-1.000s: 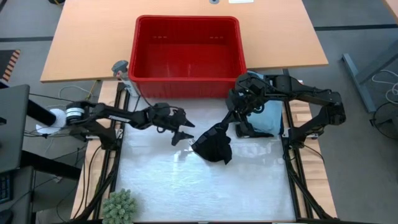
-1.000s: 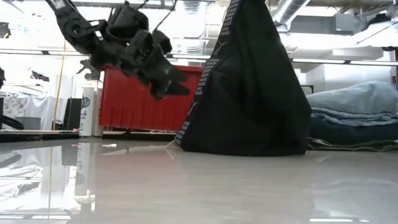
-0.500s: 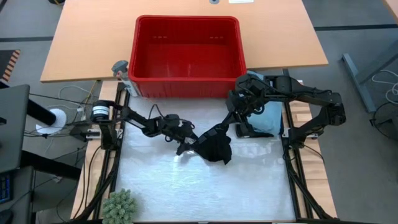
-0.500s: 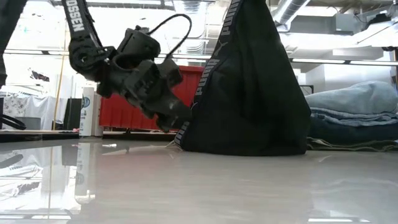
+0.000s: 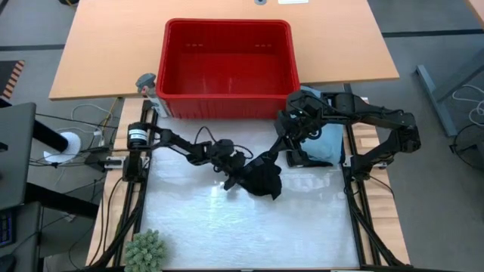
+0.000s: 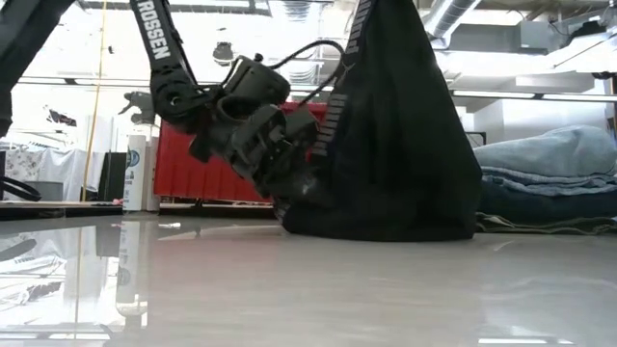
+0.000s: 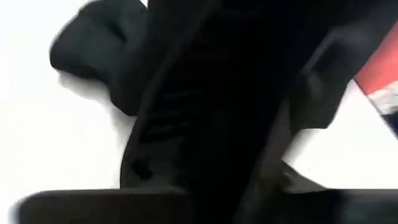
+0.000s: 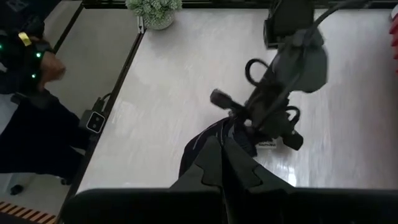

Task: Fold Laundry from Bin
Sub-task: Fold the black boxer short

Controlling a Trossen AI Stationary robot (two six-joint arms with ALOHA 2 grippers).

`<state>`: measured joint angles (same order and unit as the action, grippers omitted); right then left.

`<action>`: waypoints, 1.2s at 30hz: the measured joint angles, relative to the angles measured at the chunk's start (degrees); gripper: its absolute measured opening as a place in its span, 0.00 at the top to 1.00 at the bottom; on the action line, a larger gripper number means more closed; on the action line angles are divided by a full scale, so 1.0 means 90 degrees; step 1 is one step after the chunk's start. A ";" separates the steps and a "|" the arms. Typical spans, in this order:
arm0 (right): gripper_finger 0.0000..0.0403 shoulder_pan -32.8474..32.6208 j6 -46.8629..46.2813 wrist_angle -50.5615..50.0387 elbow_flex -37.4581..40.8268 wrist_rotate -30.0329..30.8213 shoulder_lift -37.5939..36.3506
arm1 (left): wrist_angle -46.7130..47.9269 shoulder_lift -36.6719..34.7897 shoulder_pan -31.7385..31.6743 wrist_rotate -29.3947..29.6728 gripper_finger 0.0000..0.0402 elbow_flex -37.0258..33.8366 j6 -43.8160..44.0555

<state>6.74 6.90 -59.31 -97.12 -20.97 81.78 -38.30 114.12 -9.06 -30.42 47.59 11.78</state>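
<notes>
We note the following colours. The bin (image 5: 229,69) is plain red. The hanging garment (image 6: 400,145) is black, with a black band of white lettering down one edge. The folded laundry (image 6: 547,183) stacks light blue over dark navy. The work surface (image 5: 249,227) is glossy white, the table (image 5: 106,53) light wood, the plant (image 5: 144,251) pale green.

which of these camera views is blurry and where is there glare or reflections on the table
Left wrist view: badly out of focus, filled by the black soft cloth garment pressed close to the lens. Low view: the glossy white table surface mirrors the room, and bright backlight from beyond silhouettes the left end effector. High view: a pale sheen streaks the table beside the garment. Right wrist view: fairly sharp, soft sheen on the table.
</notes>
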 joint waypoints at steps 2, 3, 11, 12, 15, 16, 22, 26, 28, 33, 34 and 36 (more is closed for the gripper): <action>0.95 0.0000 0.0000 -0.0005 0.0000 0.0002 0.0000 | 0.0230 -0.0219 -0.0096 -0.0280 0.93 0.0002 0.0278; 0.95 0.0002 -0.0009 -0.0008 0.0000 0.0006 0.0000 | 0.0447 -0.0395 -0.0158 -0.0393 0.96 0.0002 0.0470; 0.95 0.0144 -0.0093 -0.0264 0.0000 0.0357 0.0001 | 0.3567 -0.2762 -0.0410 0.0113 1.00 0.0007 0.0441; 0.95 0.0174 -0.0092 -0.0269 0.0000 0.0359 0.0000 | 0.3963 -0.3157 -0.0410 0.0366 1.00 0.0007 0.0300; 0.95 0.0269 -0.0092 -0.0262 0.0000 0.0376 0.0000 | 0.4859 -0.4249 -0.0409 0.1140 1.00 0.0005 0.0104; 0.95 0.0295 -0.0084 -0.0250 0.0000 0.0380 0.0000 | 0.5031 -0.4592 -0.0409 0.1337 1.00 0.0005 0.0106; 0.95 0.0485 0.0051 -0.0203 -0.0002 0.0558 -0.0008 | 0.6195 -0.6311 -0.0412 0.2457 1.00 0.0072 0.0393; 0.95 0.0595 0.0060 -0.0192 -0.0121 0.0839 -0.0010 | 0.7279 -0.6869 -0.0423 0.3040 1.00 0.0518 0.0541; 0.95 0.0639 0.0090 -0.0155 -0.0211 0.0993 -0.0010 | 0.7735 -0.6955 -0.0423 0.3219 1.00 0.0837 0.0515; 0.95 0.0690 0.0165 -0.0151 -0.0538 0.1203 -0.0010 | 0.8463 -0.6884 -0.0421 0.3364 1.00 0.1581 0.0240; 0.95 0.0690 0.0221 -0.0151 -0.0592 0.1241 -0.0012 | 0.8544 -0.6830 -0.0421 0.3361 1.00 0.1722 0.0144; 0.95 0.0685 0.0290 -0.0197 -0.0687 0.1565 -0.0015 | 0.8759 -0.6751 -0.0423 0.3367 1.00 0.2033 -0.0010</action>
<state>12.91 9.51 -61.08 -103.30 -6.89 81.65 40.53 53.36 -12.86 -0.11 65.89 11.68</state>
